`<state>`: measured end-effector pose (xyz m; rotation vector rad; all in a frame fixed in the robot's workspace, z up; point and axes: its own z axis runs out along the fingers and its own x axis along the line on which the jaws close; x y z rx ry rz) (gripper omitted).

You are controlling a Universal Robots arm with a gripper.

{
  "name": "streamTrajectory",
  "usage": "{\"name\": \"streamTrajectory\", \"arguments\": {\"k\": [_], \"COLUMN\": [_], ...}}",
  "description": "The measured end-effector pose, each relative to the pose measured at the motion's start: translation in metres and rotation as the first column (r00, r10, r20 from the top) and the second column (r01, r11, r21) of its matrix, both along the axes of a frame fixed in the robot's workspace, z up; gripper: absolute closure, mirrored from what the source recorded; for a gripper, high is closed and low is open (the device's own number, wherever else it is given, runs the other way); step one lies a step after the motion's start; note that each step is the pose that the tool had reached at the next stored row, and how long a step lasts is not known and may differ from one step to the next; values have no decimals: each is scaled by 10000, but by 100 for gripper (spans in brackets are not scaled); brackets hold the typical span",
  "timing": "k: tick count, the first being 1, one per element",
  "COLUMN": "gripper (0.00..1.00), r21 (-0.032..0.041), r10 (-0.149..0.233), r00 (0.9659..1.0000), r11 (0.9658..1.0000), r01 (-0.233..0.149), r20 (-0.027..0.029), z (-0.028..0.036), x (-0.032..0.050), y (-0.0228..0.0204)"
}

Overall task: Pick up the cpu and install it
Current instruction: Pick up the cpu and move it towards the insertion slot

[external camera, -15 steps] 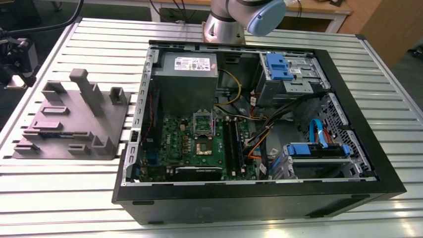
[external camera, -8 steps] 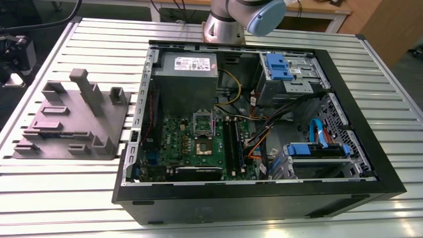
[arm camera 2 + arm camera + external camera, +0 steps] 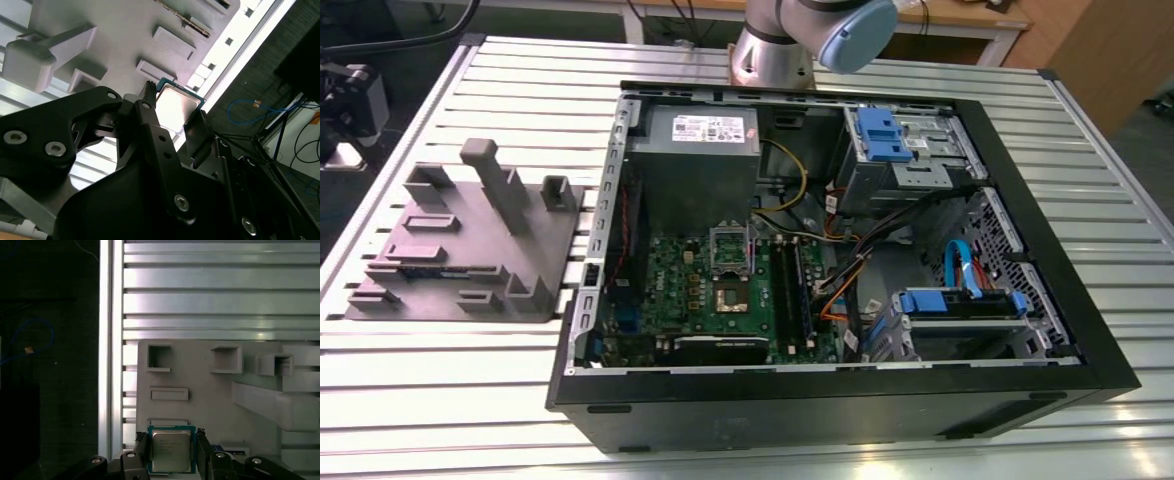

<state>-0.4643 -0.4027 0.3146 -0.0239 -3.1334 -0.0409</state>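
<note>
Gripper (image 3: 171, 436) is clamped on the cpu (image 3: 171, 451), up over the grey fixture block (image 3: 210, 400) on that slatted aluminium table (image 3: 220, 300), dark floor (image 3: 50, 400) past its edge.

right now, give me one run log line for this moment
gripper: shut on cpu | cpu: held above grey fixture tray | install: not yet done

The small square metal cpu (image 3: 171, 450) is silvery-grey with a teal rim. The end effector (image 3: 171, 436) is matte black. The moulded plastic fixture (image 3: 210, 390) is pale grey, the slatted metal desk (image 3: 454, 400) silver-striped, the circuit board (image 3: 707, 290) green, and the computer case (image 3: 854, 405) black with blue brackets (image 3: 881, 135).
</note>
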Motion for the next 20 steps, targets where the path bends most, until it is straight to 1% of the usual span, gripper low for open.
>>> {"name": "streamTrajectory", "arguments": {"k": [13,17,20], "gripper": [53,53,53], "r21": [0,0,2], "r10": [0,0,0], "r00": [10000,10000,10000], "r11": [10000,10000,10000], "r01": [0,0,0], "r20": [1,0,3], "z": [107,128,130], "x": [0,0,0], "y": [0,0,0]}}
